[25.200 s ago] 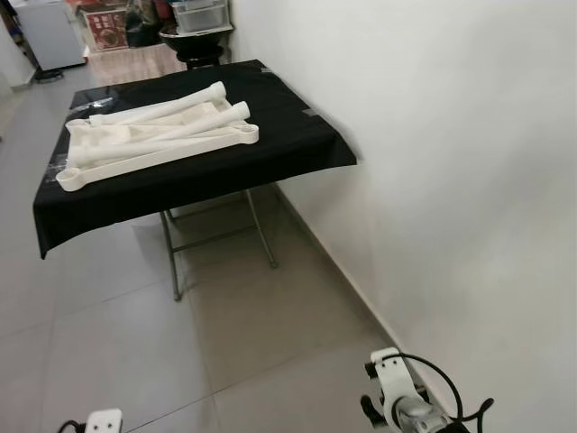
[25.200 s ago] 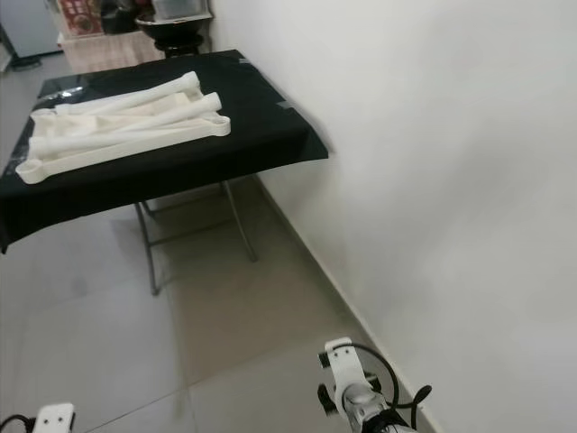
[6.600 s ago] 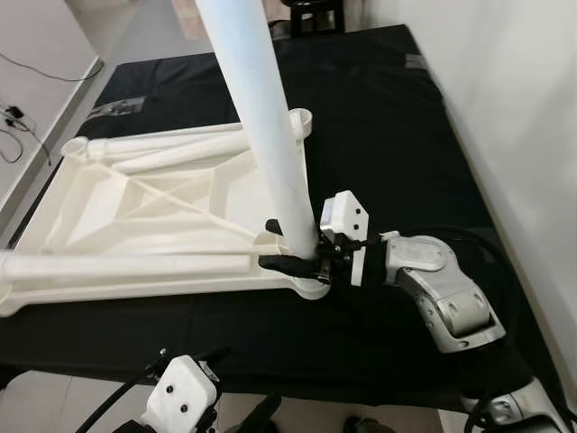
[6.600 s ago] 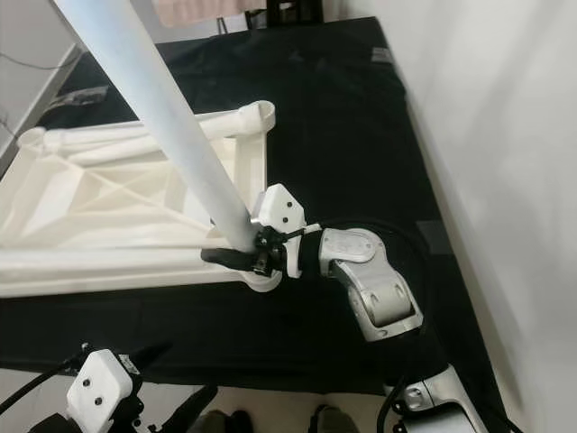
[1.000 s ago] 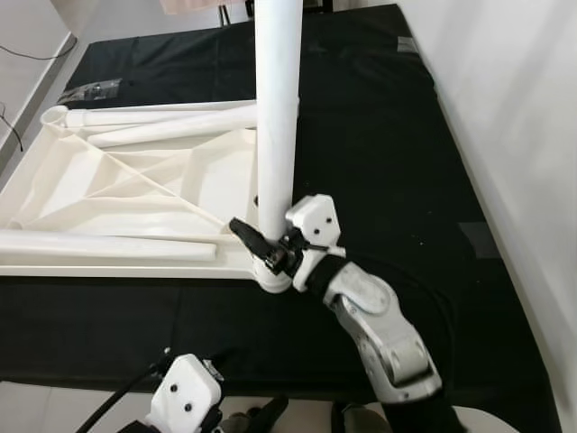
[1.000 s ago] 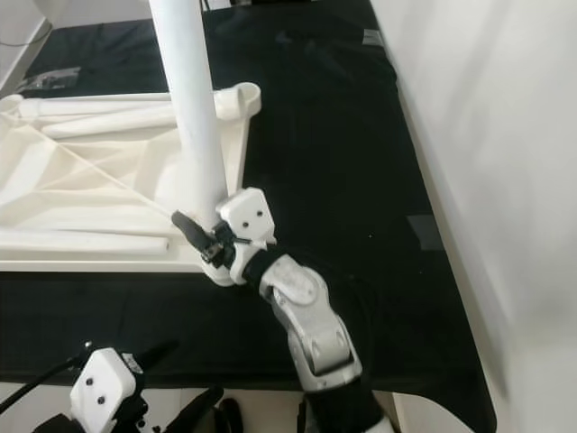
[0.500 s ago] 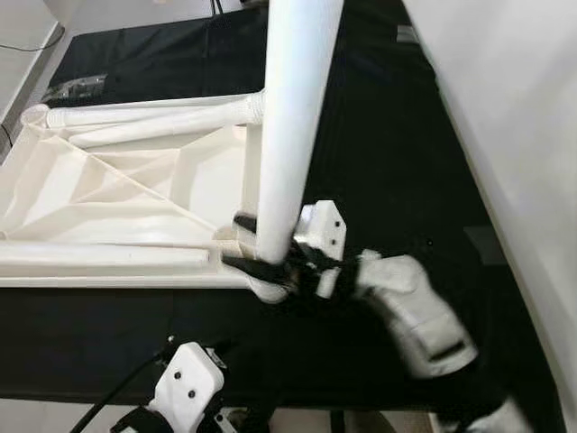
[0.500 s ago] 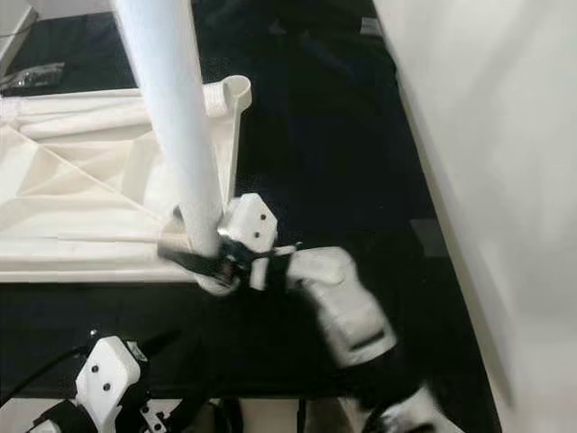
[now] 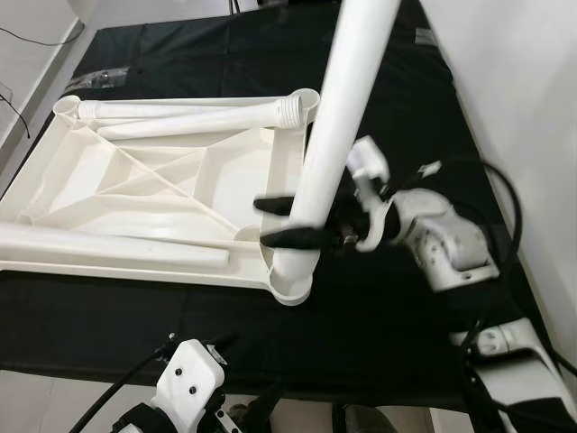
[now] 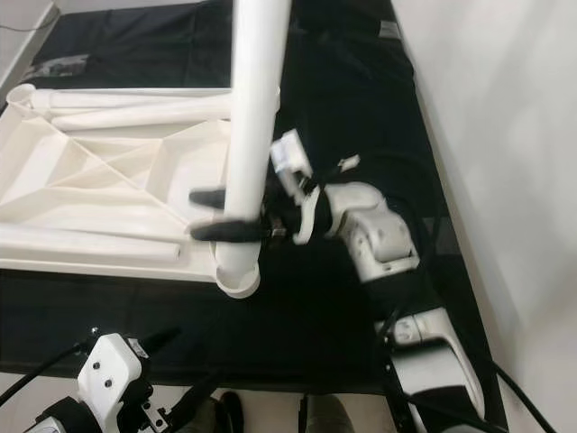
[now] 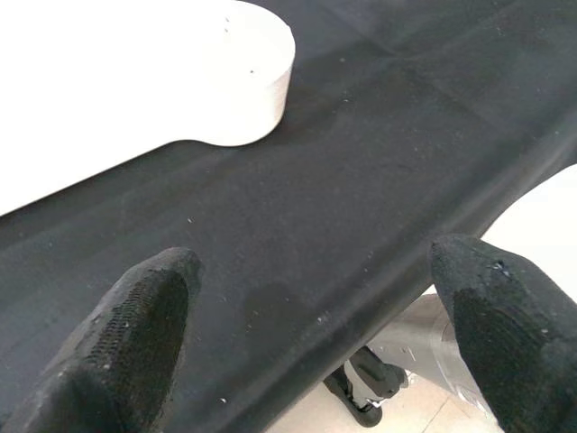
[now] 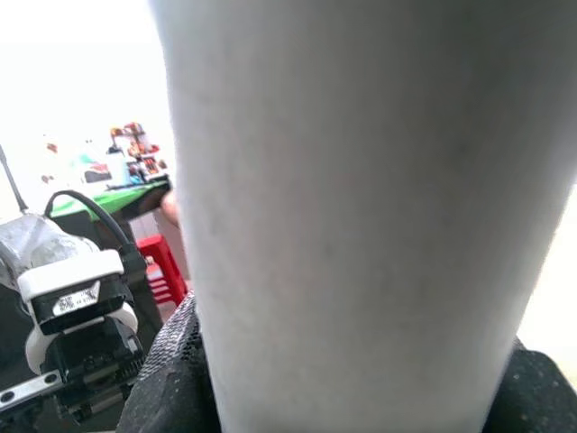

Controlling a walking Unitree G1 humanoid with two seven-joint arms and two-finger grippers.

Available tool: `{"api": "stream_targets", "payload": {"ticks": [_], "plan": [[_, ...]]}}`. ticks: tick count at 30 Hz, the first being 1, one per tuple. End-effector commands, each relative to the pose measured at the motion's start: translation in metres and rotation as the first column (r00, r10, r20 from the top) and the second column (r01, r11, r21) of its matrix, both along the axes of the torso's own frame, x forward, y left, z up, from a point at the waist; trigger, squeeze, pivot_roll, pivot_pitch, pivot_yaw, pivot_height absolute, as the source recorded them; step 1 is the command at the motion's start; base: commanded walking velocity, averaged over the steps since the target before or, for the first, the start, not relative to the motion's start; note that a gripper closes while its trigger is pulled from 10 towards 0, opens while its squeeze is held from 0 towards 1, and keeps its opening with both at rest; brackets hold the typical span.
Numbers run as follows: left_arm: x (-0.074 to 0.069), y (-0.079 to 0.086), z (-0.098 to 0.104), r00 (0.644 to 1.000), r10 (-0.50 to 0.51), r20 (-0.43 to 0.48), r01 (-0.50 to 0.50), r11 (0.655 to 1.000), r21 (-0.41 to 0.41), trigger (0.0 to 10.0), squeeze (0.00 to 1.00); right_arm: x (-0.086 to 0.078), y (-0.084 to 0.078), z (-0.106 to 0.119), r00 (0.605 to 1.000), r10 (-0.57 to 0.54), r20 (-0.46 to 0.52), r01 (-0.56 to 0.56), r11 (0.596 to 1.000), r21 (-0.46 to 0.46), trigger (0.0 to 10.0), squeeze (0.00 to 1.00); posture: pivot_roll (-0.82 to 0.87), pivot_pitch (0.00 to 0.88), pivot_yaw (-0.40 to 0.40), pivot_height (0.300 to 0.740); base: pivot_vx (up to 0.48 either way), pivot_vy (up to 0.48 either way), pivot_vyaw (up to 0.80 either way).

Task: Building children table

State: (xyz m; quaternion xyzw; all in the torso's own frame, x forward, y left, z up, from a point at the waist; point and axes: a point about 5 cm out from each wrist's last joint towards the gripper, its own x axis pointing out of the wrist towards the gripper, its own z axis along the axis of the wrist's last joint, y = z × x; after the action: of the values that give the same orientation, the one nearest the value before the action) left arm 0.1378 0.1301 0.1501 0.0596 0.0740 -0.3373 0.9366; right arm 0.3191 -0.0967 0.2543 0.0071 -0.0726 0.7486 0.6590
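Down at the near edge of the black-draped work table (image 9: 424, 135), the left gripper (image 11: 306, 343) hangs low with its fingers spread wide and nothing between them; a rounded corner of the white tabletop panel (image 9: 162, 185) lies just ahead of its tips, on the cloth. That panel rests upside down, ribs showing, with two loose legs (image 9: 180, 122) laid along its far side and another leg (image 9: 108, 248) along its near side.

The right gripper (image 9: 293, 221) is clamped on the upright leg (image 9: 334, 135), low on its shaft. The leg's foot sits in or on the corner socket (image 9: 290, 281) directly below the fingers (I can't tell whether it is seated). Its long axis rises from the claw and tilts away toward the far right, so my guess is that the coming move turns on bringing that axis square over the socket. The left arm is plainly the nearer one.

The leg's top is cut off by the frame, and the close-up from the right wrist is mostly pale, blurred tube.
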Motion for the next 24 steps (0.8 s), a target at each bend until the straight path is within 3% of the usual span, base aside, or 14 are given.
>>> {"api": "stream_targets", "payload": {"ticks": [1,10,14,20,21,24], "plan": [[-0.003,0.0,-0.004,1.0,0.008,-0.027,-0.008,1.0,-0.007,10.0,0.0,0.0,0.002,-0.001,0.999,0.041,-0.005,-0.041,0.999,-0.001,10.0,0.0,0.01,0.278,0.06,0.74,0.0,0.0,0.0],[-0.004,-0.001,-0.003,0.999,0.004,-0.034,-0.005,1.0,-0.02,10.0,0.0,0.019,0.003,0.015,0.994,0.005,0.105,-0.002,1.0,-0.028,10.0,0.0,0.01,0.284,0.06,0.74,0.0,0.0,0.0],[-0.004,-0.002,-0.003,0.999,0.006,-0.035,-0.007,1.0,-0.026,10.0,0.0,0.024,0.002,0.011,0.984,0.004,0.178,0.019,0.991,-0.131,10.0,0.0,0.01,0.285,0.058,0.74,0.0,0.0,0.0],[-0.005,-0.002,-0.003,0.999,0.012,-0.037,-0.013,0.999,-0.035,10.0,0.0,0.026,0.0,0.012,0.982,0.019,0.189,0.011,0.988,-0.156,10.0,0.0,0.01,0.284,0.058,0.74,0.0,0.0,0.0],[-0.005,-0.001,-0.003,0.999,0.013,-0.039,-0.015,0.999,-0.04,10.0,0.0,0.028,0.0,0.008,0.968,0.006,0.251,0.052,0.973,-0.226,10.0,0.0,0.0,0.279,0.061,0.74,0.0,0.0,0.0],[-0.005,-0.001,-0.003,0.999,0.013,-0.04,-0.015,0.999,-0.044,10.0,0.0,0.03,0.001,0.005,0.953,0.001,0.303,0.086,0.957,-0.276,10.0,0.0,0.0,0.278,0.061,0.74,0.0,0.0,0.0]]}}
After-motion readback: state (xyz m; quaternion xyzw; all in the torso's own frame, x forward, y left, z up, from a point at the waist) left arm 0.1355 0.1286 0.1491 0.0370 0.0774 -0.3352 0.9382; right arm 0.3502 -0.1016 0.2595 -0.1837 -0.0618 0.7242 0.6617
